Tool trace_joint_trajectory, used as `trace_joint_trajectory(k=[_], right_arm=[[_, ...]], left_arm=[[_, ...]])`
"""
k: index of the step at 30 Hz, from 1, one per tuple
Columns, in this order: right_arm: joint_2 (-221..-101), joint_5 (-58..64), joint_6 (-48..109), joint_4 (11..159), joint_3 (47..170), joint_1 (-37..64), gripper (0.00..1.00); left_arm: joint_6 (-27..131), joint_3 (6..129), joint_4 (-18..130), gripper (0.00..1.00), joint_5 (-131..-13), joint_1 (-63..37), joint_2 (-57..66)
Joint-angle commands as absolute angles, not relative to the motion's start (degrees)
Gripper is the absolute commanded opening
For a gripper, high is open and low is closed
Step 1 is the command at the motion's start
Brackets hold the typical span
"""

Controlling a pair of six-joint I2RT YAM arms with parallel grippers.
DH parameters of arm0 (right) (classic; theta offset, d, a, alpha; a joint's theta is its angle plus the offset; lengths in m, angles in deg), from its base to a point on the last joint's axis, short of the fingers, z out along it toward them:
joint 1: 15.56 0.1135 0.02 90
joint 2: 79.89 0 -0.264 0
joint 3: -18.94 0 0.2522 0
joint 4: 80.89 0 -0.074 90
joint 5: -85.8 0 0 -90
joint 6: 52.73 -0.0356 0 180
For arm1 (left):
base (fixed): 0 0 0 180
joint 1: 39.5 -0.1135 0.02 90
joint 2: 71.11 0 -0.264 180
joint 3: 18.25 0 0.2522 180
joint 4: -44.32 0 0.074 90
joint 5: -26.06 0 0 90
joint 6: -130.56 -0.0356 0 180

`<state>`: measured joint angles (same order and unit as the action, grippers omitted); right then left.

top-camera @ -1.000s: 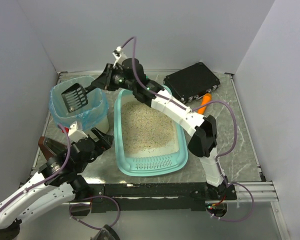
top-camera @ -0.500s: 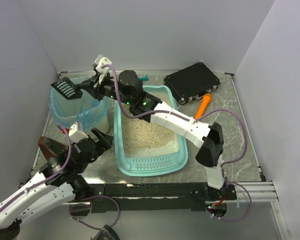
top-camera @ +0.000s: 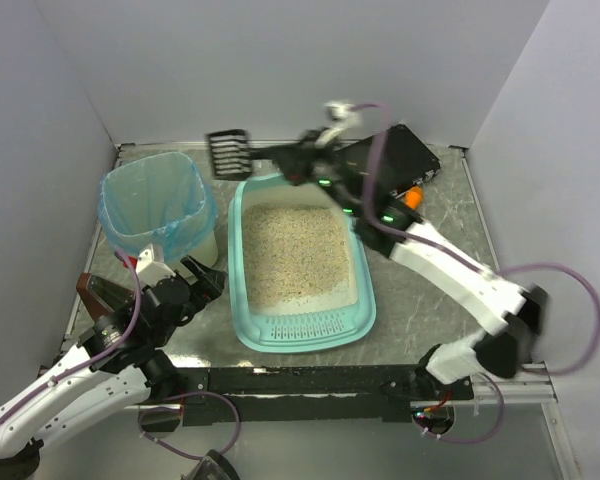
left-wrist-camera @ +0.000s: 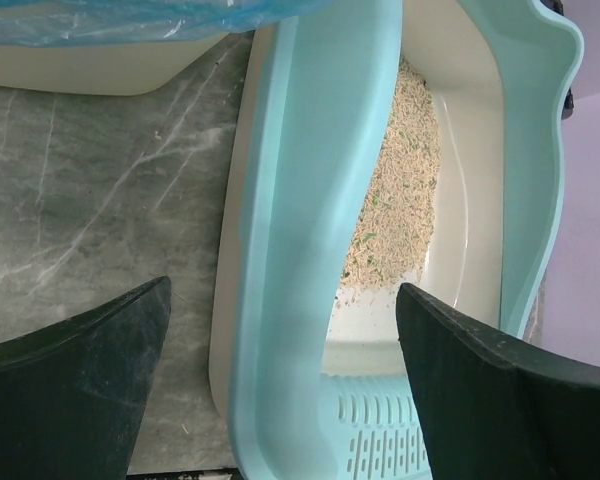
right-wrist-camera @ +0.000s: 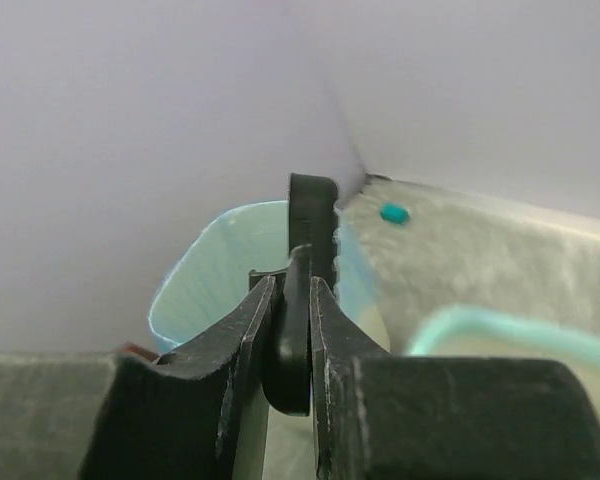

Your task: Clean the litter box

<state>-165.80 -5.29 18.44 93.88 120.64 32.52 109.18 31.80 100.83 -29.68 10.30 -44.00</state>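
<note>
Litter box (top-camera: 302,330), a large teal plastic tray with a cream inner wall and beige granular litter, sits mid-worktop with its ribbed lip toward the arm bases.

- **Handling:** judged heavy with litter. The rim looks stiff but smooth, so it is best gripped on a long side wall and kept level.
- **Left end effector** (left-wrist-camera: 282,290): wide open, just beside the tray's left wall.
- **Right end effector** (right-wrist-camera: 292,290): clamped on a black slotted plastic scoop (top-camera: 227,153), held aloft near the tray's far-left corner.
- **Surface and room:** the grey marbled worktop (top-camera: 430,290) looks slick. A blue-bagged white bin (top-camera: 155,205) stands just beside the tray, and pale enclosure walls (top-camera: 280,60) stand close.
</note>
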Motion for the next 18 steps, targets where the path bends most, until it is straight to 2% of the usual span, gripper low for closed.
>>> trace_joint_trajectory(k=[1,6,13,16,17,18], right_arm=[[-149.0,-8.0,-6.8,96.9,102.2,23.5,0.0],[-137.3,-13.1,-7.4,91.2,90.4,20.2,0.02],[-137.3,-8.9,-13.0,85.7,76.9,19.9,0.05],[-140.6,-4.5,-13.2,89.4,74.5,20.0,0.16],[-141.3,-4.6,-13.0,87.9,74.9,20.1,0.26],[-142.5,-4.6,-13.0,86.3,75.8,20.1,0.3]], left_arm=[[108.8,32.3,99.1,0.97,-30.7,10.3,-43.4],[108.7,32.0,97.2,0.97,-31.2,10.2,-41.1],[109.4,31.1,96.3,0.97,-31.0,10.2,-38.5],[109.5,30.8,96.1,0.97,-31.2,10.3,-38.3],[109.8,30.8,96.2,0.97,-31.2,10.3,-38.5],[109.9,30.8,96.4,0.97,-31.1,10.3,-38.7]])
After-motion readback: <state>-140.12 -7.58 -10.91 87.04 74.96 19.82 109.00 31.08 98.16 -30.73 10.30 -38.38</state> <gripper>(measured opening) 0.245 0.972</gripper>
